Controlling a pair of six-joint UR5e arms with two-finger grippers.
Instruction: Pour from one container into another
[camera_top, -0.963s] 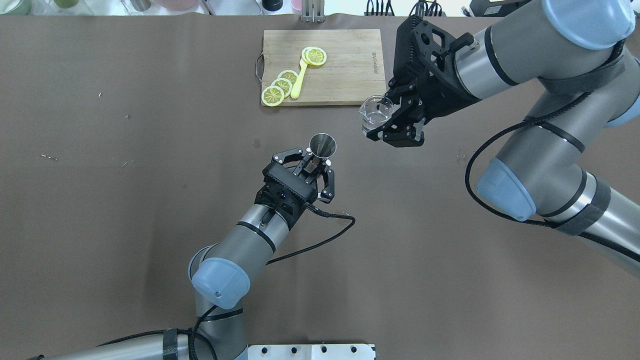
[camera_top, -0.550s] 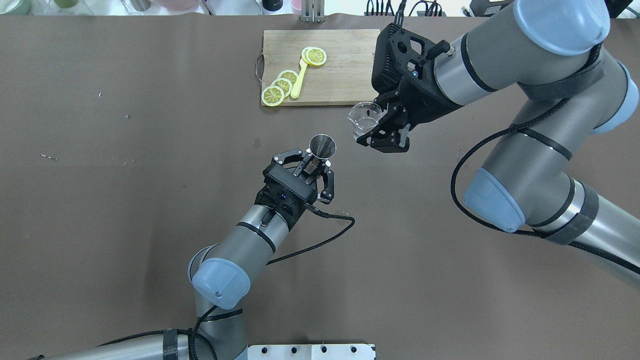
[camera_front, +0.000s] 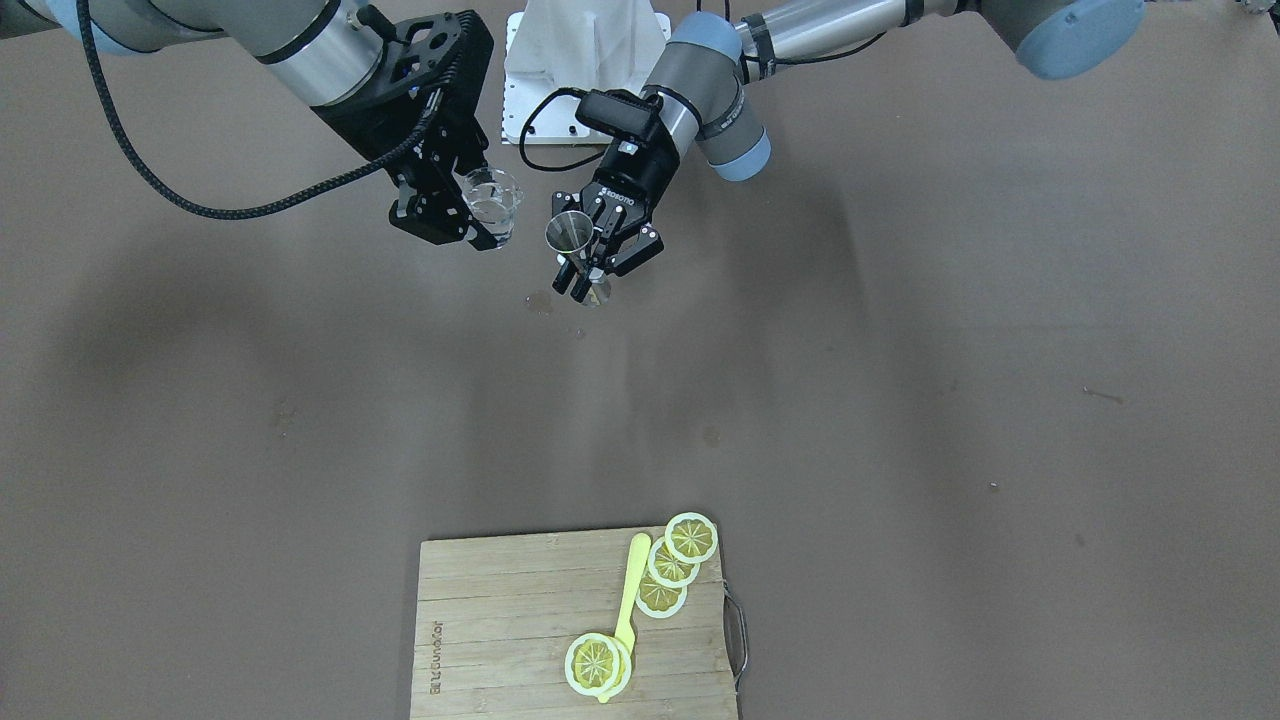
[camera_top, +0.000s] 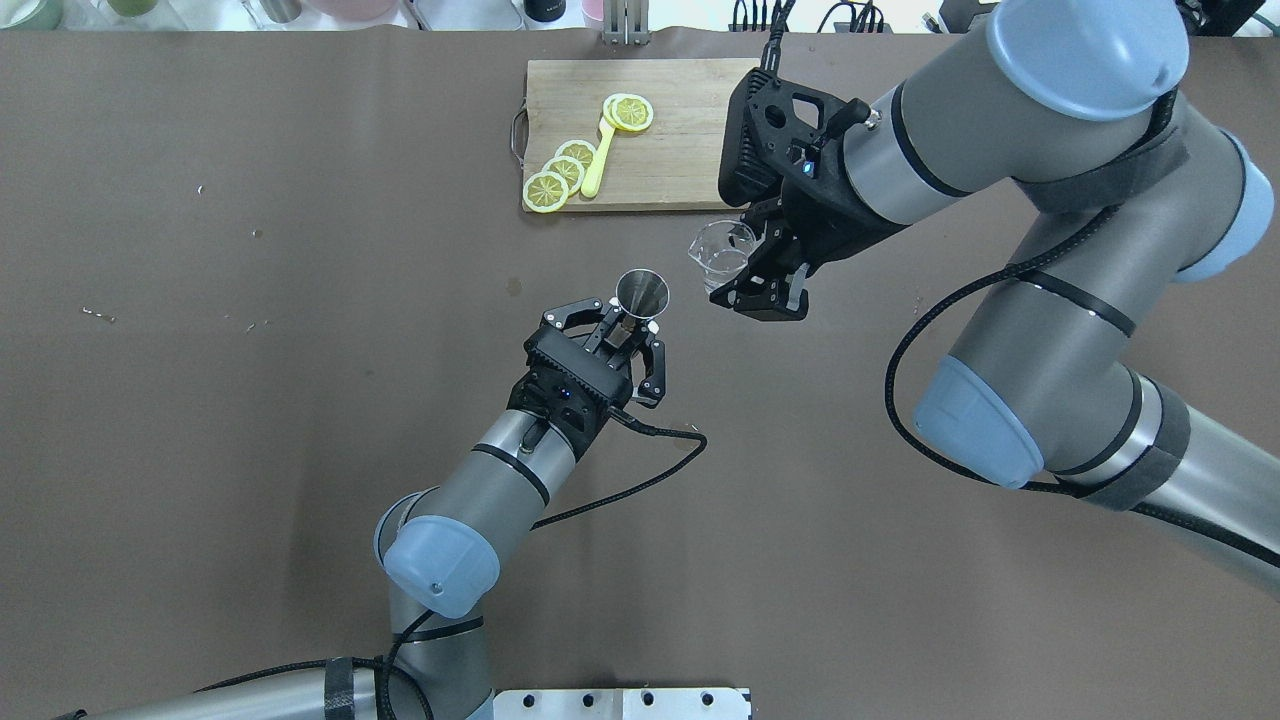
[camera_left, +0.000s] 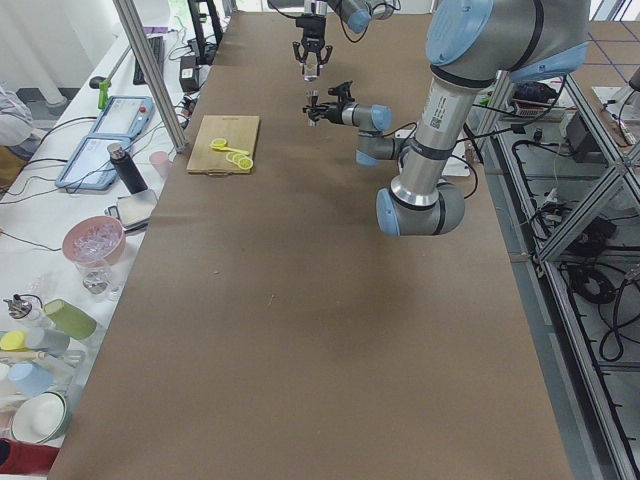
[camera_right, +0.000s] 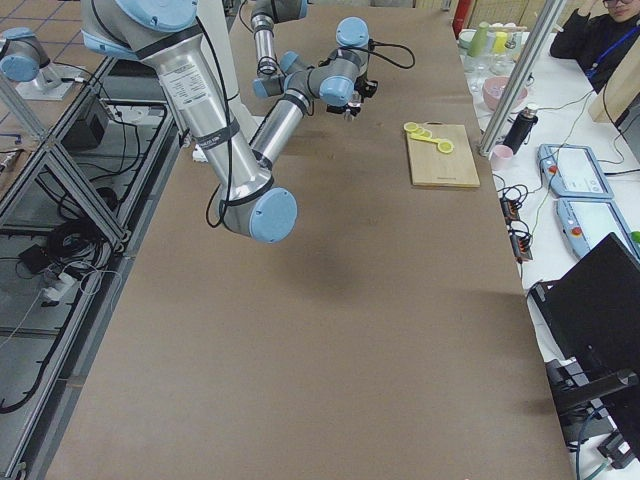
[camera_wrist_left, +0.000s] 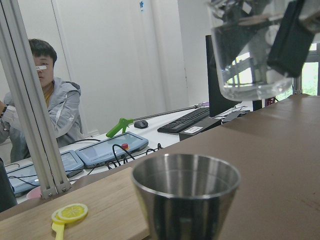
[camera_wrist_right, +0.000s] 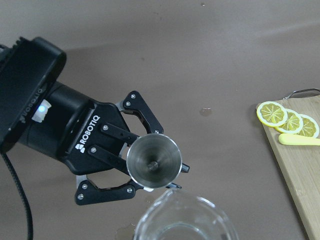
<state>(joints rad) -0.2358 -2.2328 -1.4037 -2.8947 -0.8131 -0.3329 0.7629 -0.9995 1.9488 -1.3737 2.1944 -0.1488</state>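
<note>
The container, a small clear glass tumbler (camera_top: 722, 252), hangs above the table with my right gripper (camera_top: 748, 262) shut on it; it looks roughly upright with clear liquid inside (camera_front: 492, 205). Just to its left, slightly lower, is the steel hourglass jigger (camera_top: 642, 292), upright with its mouth open upward, and my left gripper (camera_top: 628, 325) is shut on its waist. The left wrist view shows the jigger rim (camera_wrist_left: 185, 175) close below and the tumbler's base (camera_wrist_left: 250, 55) high at the right. In the right wrist view, the tumbler's rim (camera_wrist_right: 185, 220) is near the jigger (camera_wrist_right: 153, 161), not over it.
A wooden cutting board (camera_top: 690, 130) at the table's far side carries lemon slices (camera_top: 631, 112) and a yellow spoon (camera_top: 598, 165). A small wet spot (camera_top: 513, 287) marks the brown table cover left of the jigger. A person (camera_wrist_left: 45, 100) sits beyond the table's far edge.
My right arm has carried the tumbler to the left and a little nearer, closing the gap to the jigger. My left arm and the jigger have stayed put.
</note>
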